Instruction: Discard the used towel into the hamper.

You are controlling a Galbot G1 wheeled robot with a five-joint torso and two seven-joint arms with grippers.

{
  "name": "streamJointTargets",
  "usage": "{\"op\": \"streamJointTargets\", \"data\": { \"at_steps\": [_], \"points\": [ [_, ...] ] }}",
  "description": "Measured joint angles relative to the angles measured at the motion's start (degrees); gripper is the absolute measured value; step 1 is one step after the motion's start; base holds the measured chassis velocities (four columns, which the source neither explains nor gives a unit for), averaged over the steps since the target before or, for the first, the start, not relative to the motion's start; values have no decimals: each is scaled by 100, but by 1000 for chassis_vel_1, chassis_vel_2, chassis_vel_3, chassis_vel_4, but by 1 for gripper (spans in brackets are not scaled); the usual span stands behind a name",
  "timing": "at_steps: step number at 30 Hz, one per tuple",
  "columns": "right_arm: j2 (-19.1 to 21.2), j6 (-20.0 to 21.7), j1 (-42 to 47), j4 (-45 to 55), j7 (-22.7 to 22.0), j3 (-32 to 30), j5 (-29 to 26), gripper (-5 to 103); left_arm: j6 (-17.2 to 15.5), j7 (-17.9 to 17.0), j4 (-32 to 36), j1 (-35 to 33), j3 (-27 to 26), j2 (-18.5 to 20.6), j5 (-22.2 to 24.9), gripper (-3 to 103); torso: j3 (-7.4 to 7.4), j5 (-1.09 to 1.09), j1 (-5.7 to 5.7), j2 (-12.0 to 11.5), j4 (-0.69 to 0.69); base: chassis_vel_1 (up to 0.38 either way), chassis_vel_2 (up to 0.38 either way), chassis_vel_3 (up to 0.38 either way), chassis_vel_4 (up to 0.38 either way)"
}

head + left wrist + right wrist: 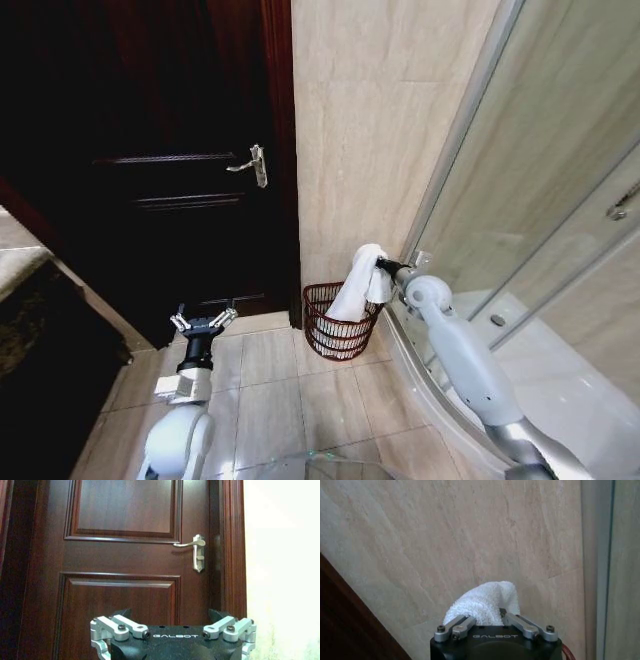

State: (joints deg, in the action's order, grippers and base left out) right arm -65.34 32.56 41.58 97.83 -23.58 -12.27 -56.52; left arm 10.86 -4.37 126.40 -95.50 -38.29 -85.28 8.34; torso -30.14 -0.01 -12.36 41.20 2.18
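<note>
Towel (360, 285) hangs white and bunched from the right gripper (383, 268), whose fingers are closed on its upper fold; the loose end trails down into the hamper (335, 335). That hamper, a dark reddish-brown wire basket, stands on the tiled floor (290, 400) in the corner, close against the beige tiled wall (380, 130) and just beside the curved foot of the glass shower screen (560, 200). How far the cloth reaches inside the basket is hard to tell, since the weave and the towel's own folds hide the bottom. From the right wrist view the towel (482, 603) bulges up between the fingers (457, 626), and the gripper body covers whatever lies below.

Over to the left, the left gripper (203, 320) is held low above the floor, well apart from the hamper, its fingers spread wide and holding nothing. It faces the dark wooden door (170, 150) with its silver lever handle (253, 165). In its own wrist view the door (125, 555) is shut, and the dark fingertips show just above the silver linkages.
</note>
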Motion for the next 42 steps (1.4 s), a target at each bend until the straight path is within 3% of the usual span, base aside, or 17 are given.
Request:
{"op": "streamJointTargets", "data": {
  "at_steps": [26,42],
  "points": [
    [72,30,86,35,33,-31,-24,9,-51,1,58,42,1,-8,4,100,341,1,257,-600,0,0,0,0,0],
    [28,-325,622,250,216,-87,804,9,-2,31,-55,45,26,-45,-29,100,590,1,415,-1007,-1,0,0,0,0]
  ]
}}
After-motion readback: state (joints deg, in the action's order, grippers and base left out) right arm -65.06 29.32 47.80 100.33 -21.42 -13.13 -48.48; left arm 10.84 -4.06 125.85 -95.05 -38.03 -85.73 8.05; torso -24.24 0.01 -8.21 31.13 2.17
